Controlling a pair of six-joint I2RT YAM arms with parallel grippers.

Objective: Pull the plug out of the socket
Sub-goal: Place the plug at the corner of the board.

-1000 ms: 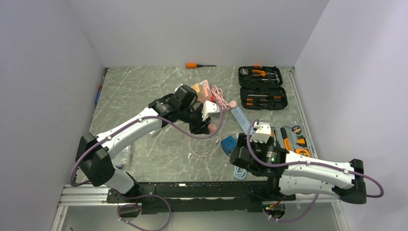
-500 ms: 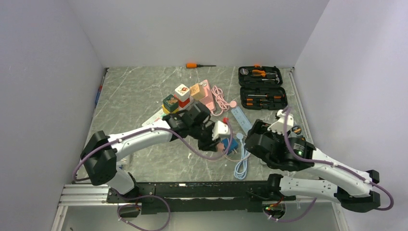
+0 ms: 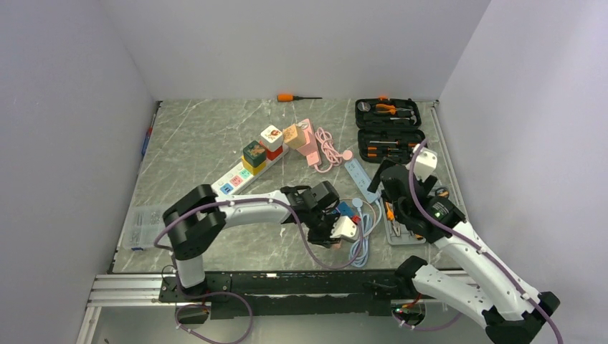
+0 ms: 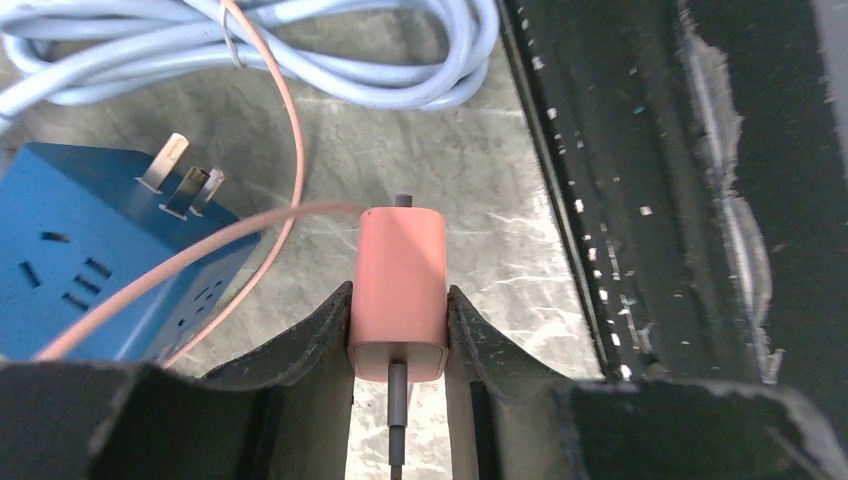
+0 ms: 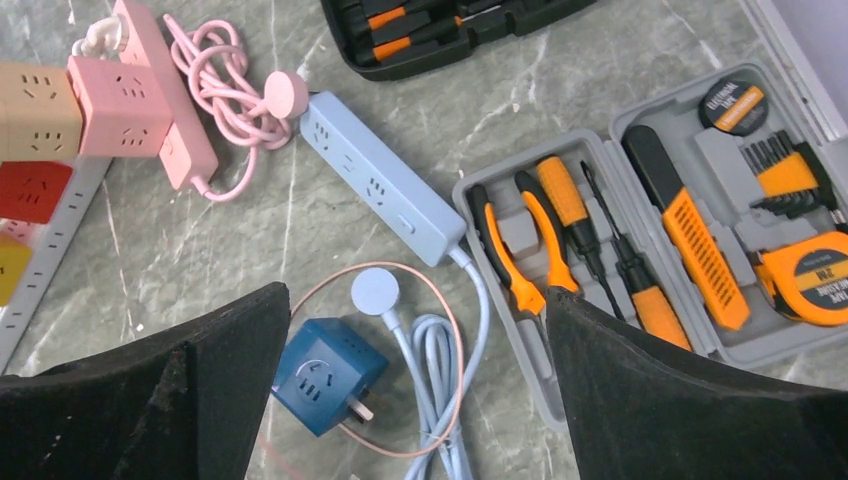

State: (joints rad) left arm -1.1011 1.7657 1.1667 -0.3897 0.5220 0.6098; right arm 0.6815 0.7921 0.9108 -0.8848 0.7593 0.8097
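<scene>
Plug: small salmon-pink block with rounded corners and a smooth matte shell, one dark pin showing at its far end. Not in any socket. It sits over the table, grey-green marble with white veins, near the front edge.

Left gripper: narrow and clamped on the plug. The black fingers press both long sides, and the plug stands straight between them.

A thin pink cord reaches the plug's far end and loops off past the blue cube. The cube is a glossy plastic adapter just beside the plug, not touching it, with slots on its face and flat metal prongs sticking out. A pale blue cable, round and rubbery, is coiled beyond. A black rail, scuffed and speckled, runs along the right.

Right gripper: jaws spread wide, holding and touching nothing, hanging above the table. Under it are a pale blue strip, long and flat, and an open grey tool case with moulded pockets and orange-handled tools.
</scene>
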